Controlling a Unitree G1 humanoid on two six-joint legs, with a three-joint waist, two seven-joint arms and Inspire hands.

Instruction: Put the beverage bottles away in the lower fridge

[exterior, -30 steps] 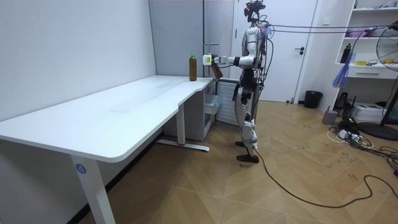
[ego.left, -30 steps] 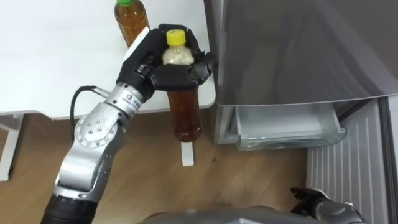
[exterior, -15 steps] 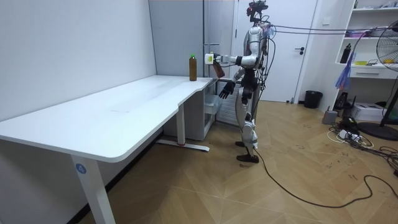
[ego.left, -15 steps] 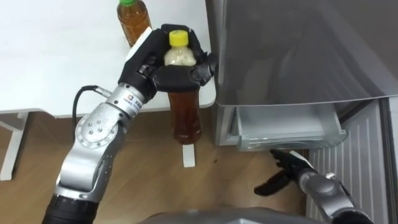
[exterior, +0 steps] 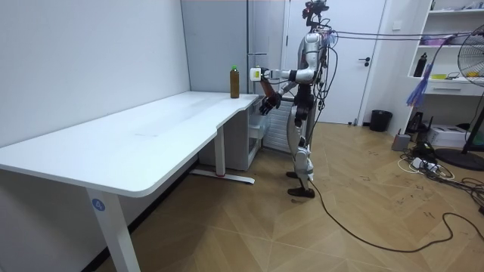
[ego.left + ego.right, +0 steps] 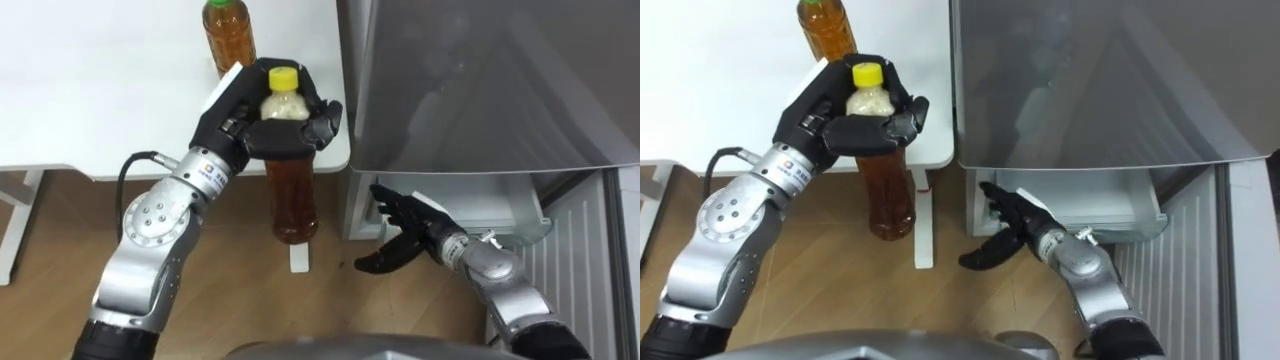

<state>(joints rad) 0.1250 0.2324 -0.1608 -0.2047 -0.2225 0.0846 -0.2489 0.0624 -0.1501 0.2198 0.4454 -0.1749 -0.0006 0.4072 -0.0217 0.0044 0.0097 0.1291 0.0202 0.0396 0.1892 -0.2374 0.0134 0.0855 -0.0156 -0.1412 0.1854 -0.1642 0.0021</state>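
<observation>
Amber drink bottle [image 6: 290, 190], yellow-capped, is hanging just off the table [image 6: 100, 100] edge, the left hand [image 6: 250, 125] curling round its neck. The right hand [image 6: 428, 238] is hovering, fingers spread, before the fridge [image 6: 480, 80] and its open lower drawer [image 6: 505, 212]. From across the room, the robot is standing at the table corner, where a second bottle [image 5: 234, 81] is sitting.
</observation>
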